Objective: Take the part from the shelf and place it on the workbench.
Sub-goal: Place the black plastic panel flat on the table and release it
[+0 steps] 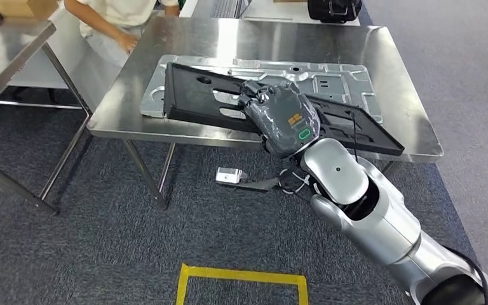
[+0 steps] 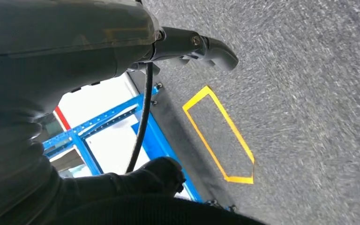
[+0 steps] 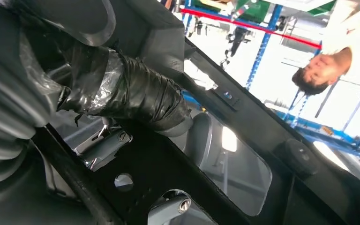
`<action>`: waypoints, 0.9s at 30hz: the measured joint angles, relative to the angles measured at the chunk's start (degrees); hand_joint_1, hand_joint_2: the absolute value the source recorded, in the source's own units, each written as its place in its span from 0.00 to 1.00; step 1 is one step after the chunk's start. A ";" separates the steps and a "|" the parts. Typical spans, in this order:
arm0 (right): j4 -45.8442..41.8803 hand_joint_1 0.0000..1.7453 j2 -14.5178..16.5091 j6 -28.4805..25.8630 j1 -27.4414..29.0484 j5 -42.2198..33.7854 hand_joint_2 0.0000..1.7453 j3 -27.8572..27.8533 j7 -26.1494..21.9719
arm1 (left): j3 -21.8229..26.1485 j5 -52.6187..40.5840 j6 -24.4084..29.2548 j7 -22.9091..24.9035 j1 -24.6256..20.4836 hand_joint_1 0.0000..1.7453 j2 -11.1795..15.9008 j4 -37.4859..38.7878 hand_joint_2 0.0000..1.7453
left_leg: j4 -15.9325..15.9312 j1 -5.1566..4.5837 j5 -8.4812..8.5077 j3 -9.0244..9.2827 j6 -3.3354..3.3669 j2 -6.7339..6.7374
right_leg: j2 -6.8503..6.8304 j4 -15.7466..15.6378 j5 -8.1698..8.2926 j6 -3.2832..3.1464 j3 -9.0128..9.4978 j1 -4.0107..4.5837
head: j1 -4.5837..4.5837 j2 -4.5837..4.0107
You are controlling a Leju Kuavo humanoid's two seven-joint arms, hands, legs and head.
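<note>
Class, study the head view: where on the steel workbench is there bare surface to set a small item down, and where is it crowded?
Bare steel on the workbench lies along the far edge beyond the silver panel, and at the left end near the person's hand. The middle is crowded: the black part overlaps the panel, with the right hand on it.

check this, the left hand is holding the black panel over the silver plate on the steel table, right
Not the left: the right hand holds the black panel over the silver plate on the steel table, as the head view shows.
</note>
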 joint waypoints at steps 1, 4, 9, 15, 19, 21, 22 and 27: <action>0.31 1.00 -0.10 0.24 -0.28 0.03 1.00 0.19 -0.03 | 0.10 0.03 -0.03 -0.01 -0.04 0.00 0.02 0.04 1.00 | 0.04 -0.10 -0.59 0.21 0.40 -0.07 | 0.02 0.16 -0.08 0.38 0.32 0.09 | 0.01 0.01; 1.19 1.00 -0.54 1.35 -1.26 -0.27 1.00 0.71 -0.07 | 0.28 0.18 -0.05 -0.01 -0.04 0.00 0.00 0.04 1.00 | -0.68 0.18 -0.62 1.71 1.56 -0.56 | 0.42 3.85 0.71 1.08 -1.43 0.00 | 0.09 0.01; 3.91 1.00 -1.62 3.92 -2.75 -0.81 1.00 2.02 0.41 | 0.68 0.25 0.04 -0.06 -0.38 0.00 0.06 0.05 1.00 | -1.02 0.21 -2.57 4.16 2.10 -1.53 | 1.99 15.63 -4.52 1.73 -11.55 -0.40 | 0.22 0.01; 6.39 1.00 -2.65 4.33 -4.17 -0.59 1.00 2.76 0.86 | 1.03 0.25 0.17 -0.20 -0.35 0.00 -0.01 0.27 1.00 | -1.11 0.12 -5.71 7.47 1.21 -2.53 | 2.52 1.89 7.41 0.23 -10.62 0.39 | 0.34 0.00; 6.96 1.00 -2.69 4.33 -5.13 -0.55 1.00 2.88 0.96 | 1.16 0.26 0.20 -0.27 -0.52 0.00 -0.02 0.36 1.00 | 0.71 0.13 -6.16 7.88 -0.12 -2.12 | 2.61 0.78 7.17 -1.34 -8.70 0.48 | 0.47 0.01; 7.21 1.00 -2.72 4.33 -5.63 -0.50 1.00 3.01 0.98 | 1.18 0.28 0.21 -0.32 -0.58 0.00 0.00 0.38 1.00 | 5.61 0.21 -7.62 5.36 -0.48 -1.47 | 2.51 0.45 6.58 -1.97 -7.49 0.32 | 0.45 0.01; 7.33 1.00 -2.73 4.33 -5.81 -0.48 1.00 3.16 0.98 | 1.20 0.29 0.21 -0.34 -0.59 0.00 0.01 0.39 1.00 | 9.12 0.23 -8.90 3.13 -0.69 -1.24 | 2.49 0.43 6.18 -2.16 -7.04 0.34 | 0.44 0.00; 7.87 1.00 -2.72 4.34 -5.65 -0.47 1.00 3.85 0.96 | 1.48 0.28 0.24 -0.34 -0.50 0.00 0.02 0.39 1.00 | 9.84 0.09 -8.14 -2.04 -0.41 -1.02 | 2.50 0.43 3.51 -2.14 -3.86 0.68 | 0.40 -0.01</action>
